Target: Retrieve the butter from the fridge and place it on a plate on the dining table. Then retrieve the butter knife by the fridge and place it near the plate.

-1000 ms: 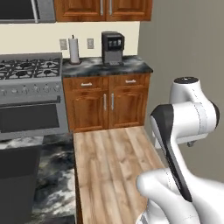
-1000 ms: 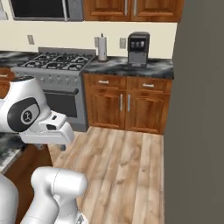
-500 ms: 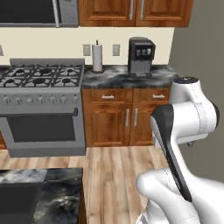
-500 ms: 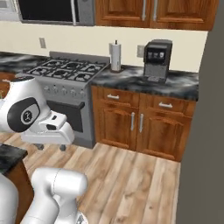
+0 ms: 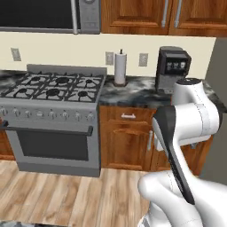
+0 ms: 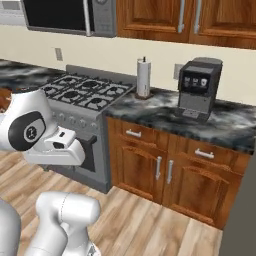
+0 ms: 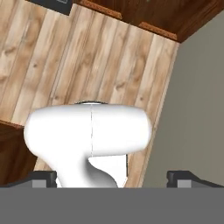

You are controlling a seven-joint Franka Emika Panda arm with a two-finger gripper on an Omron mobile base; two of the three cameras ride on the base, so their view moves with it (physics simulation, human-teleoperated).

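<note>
I am carrying my gripper (image 7: 112, 178) with its jaws wide apart and empty, pointing down at the wood floor (image 7: 65, 65), the grey wall (image 6: 245, 220) lying off to my right.

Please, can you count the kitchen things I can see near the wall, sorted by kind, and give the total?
Stove: 1
Microwave: 1
Coffee machine: 1
Paper towel roll: 1
Wall outlets: 3
Total: 7
</note>
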